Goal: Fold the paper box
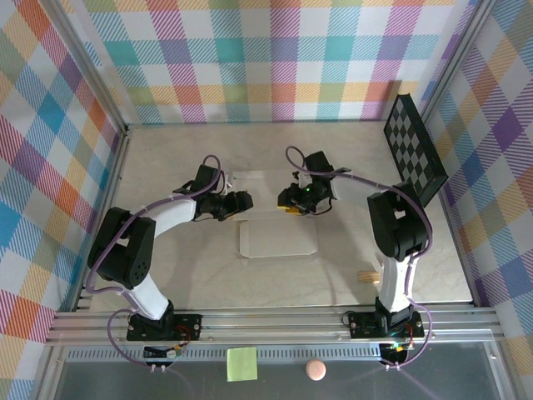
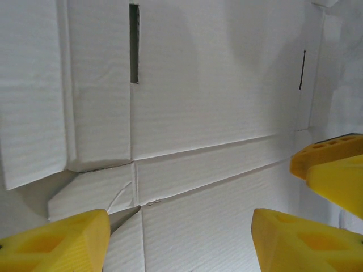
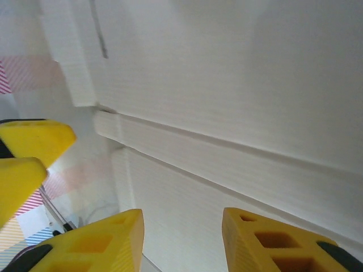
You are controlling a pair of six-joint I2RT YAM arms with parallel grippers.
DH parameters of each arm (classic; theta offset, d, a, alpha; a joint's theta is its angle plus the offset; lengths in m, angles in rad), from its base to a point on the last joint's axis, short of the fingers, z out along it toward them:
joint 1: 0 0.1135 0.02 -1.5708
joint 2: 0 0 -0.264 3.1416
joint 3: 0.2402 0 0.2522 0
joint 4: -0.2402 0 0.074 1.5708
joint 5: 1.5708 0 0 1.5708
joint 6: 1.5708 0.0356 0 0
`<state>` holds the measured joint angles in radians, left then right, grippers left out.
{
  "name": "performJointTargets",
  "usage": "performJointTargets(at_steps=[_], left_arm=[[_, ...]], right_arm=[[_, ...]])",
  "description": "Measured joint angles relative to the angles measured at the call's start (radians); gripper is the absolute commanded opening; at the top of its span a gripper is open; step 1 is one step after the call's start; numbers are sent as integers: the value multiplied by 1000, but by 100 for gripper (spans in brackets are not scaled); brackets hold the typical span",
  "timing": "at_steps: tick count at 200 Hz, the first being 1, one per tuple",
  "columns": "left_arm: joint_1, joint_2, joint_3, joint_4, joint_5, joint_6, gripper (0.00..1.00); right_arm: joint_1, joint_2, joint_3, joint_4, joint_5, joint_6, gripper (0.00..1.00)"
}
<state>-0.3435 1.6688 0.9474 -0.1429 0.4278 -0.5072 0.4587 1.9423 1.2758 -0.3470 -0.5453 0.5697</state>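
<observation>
The paper box point(image 1: 279, 239) is a pale creased cardboard piece at the table's middle, its near panel flat and its far panel point(image 1: 260, 178) reaching toward the back. My left gripper point(image 1: 243, 200) and right gripper point(image 1: 290, 200) face each other low over the crease between the two panels. In the left wrist view the white cardboard point(image 2: 215, 102) with slots and fold lines lies close beyond my left gripper point(image 2: 180, 226), which is open with nothing between its fingers. The right gripper point(image 3: 181, 218) is likewise open over the cardboard point(image 3: 238, 85).
A black checkerboard panel point(image 1: 414, 148) leans on the right wall. A small wooden piece point(image 1: 366, 277) lies by the right arm's base. A yellow-green sticky note point(image 1: 241, 363) and a pink ball point(image 1: 315, 369) sit below the front rail. Plaid walls close in three sides.
</observation>
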Motion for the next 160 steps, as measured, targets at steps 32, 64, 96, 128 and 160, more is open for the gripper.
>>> performJointTargets(at_steps=[32, 64, 96, 128, 160], left_arm=[[12, -6, -3, -32, -13, 8, 67], [18, -6, -3, -42, -14, 14, 62], [21, -6, -3, -42, -14, 19, 62], [21, -5, -3, -42, -14, 19, 62], [22, -2, -3, -42, -14, 23, 62]], right_arm=[[19, 53, 55, 14, -15, 6, 40], [32, 105, 75, 14, -21, 18, 39], [42, 126, 94, 14, -22, 21, 38], [52, 127, 104, 14, -28, 22, 35], [57, 146, 106, 14, -32, 22, 35]])
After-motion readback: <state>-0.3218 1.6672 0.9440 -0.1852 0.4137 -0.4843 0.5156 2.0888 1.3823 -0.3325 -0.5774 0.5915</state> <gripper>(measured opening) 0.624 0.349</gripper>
